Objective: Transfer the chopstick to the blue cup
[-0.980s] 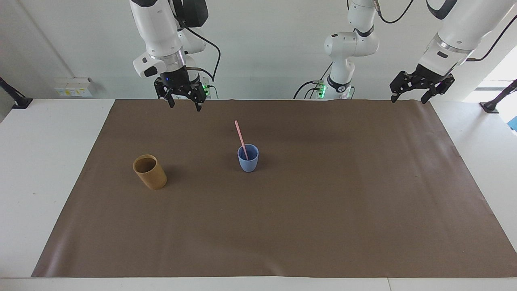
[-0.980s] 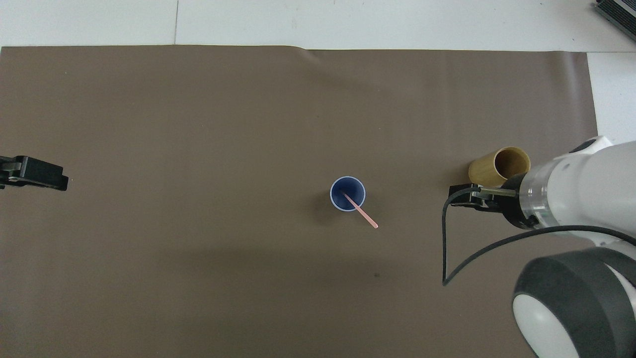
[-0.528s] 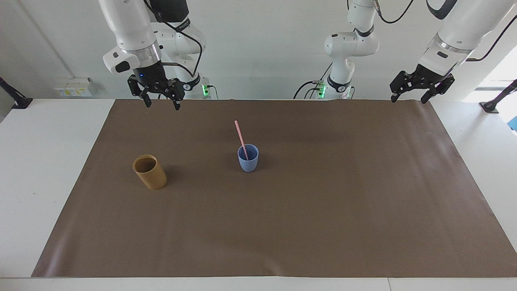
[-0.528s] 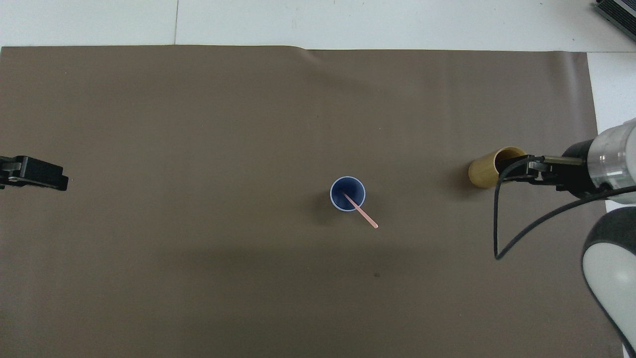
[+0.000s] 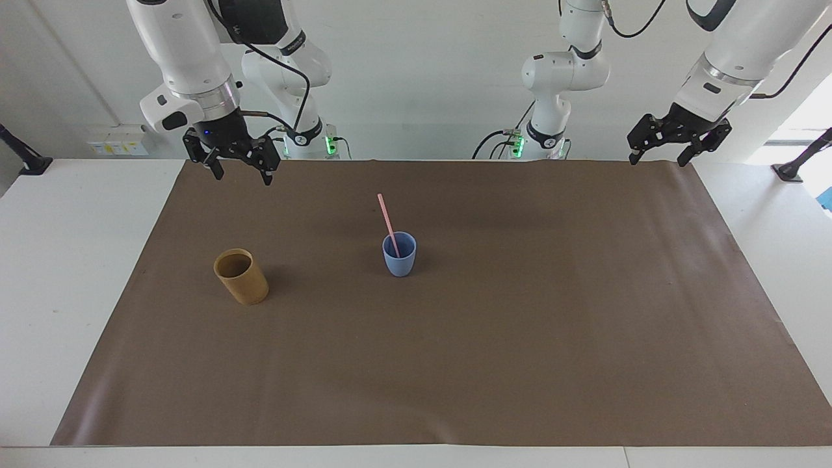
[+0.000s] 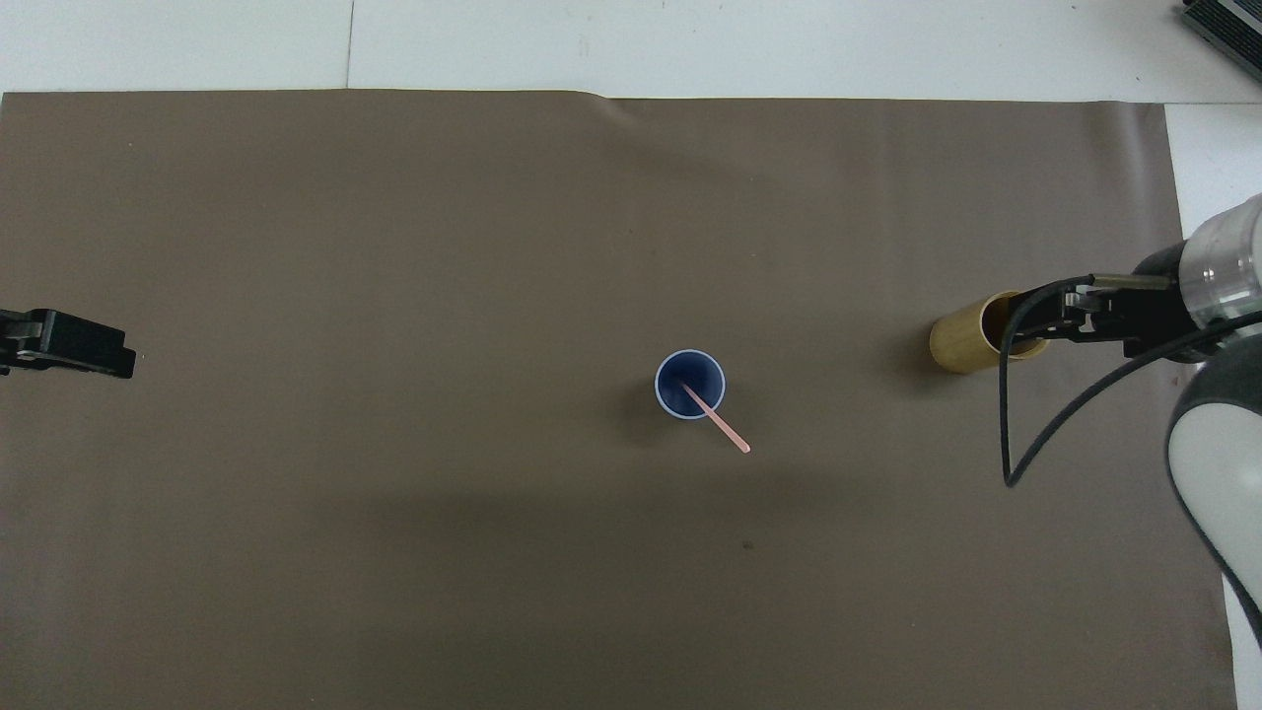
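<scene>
The light-blue cup [image 5: 399, 255] stands upright mid-mat; it also shows in the overhead view [image 6: 690, 383]. The pale pink chopstick [image 5: 387, 221] stands in it, leaning on the rim toward the robots and the right arm's end, its top sticking well out [image 6: 725, 430]. My right gripper [image 5: 240, 175] is open and empty, raised high over the mat, roughly above the tan cup. In the overhead view the right gripper [image 6: 1060, 323] covers part of the tan cup's mouth. My left gripper [image 5: 656, 160] is open and empty, waiting raised over the middle of the mat's left-arm end.
A taller tan-brown cup [image 5: 242, 278] stands upright toward the right arm's end, level with the blue cup [image 6: 958, 343]. The brown mat [image 5: 520, 338] covers most of the white table. A black cable [image 6: 1016, 434] hangs from the right wrist.
My right gripper has moved away from the middle toward the right arm's end of the table, staying open. The cups, chopstick and left arm have not moved.
</scene>
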